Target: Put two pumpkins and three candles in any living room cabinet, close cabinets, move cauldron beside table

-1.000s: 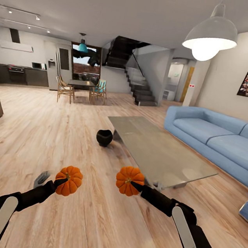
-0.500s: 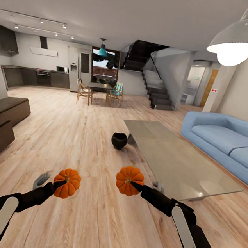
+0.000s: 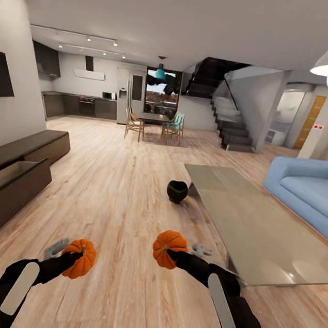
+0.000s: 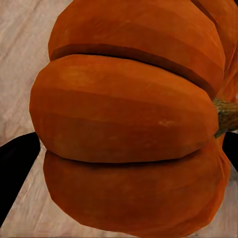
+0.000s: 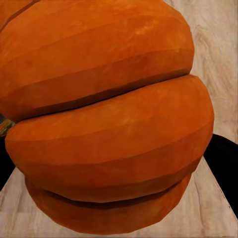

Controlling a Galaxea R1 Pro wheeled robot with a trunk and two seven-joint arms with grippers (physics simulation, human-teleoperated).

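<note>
In the head view the robot stands on the wooden floor (image 3: 129,190) of the living room with both arms out in front. The left claw (image 3: 69,259) is clamped on one pumpkin (image 3: 80,259), held low at the near left. The right claw (image 3: 175,254) is clamped on the other pumpkin (image 3: 169,248), a little farther and to the right. The long dark-brown cabinet (image 3: 12,184) runs along the left wall; its nearer section looks open at the top, with a pale inside showing. The black cauldron (image 3: 177,191) sits on the floor just beside the far left corner of the glass-topped bench (image 3: 249,223), and a blue sofa (image 3: 306,189) stands at the far right. No candles can be made out.

In the left wrist view the ribbed orange side of the pumpkin (image 4: 129,124) sits close to the camera, its brown stem (image 4: 225,116) pointing off to one side. Dark finger tips show at either edge, so the grip looks to be across its width.

In the right wrist view the second pumpkin (image 5: 104,119) is just as close, with floorboards behind it.

The step in hand seems to be carrying both pumpkins to the cabinet. To do it well, the robot should face the open section squarely, keep both grips firm while the base moves, and stop near enough that each arm can reach over the front edge. Each pumpkin is best lowered fully inside before release, one arm at a time, so that neither rolls out or blocks the drawer from closing.
</note>
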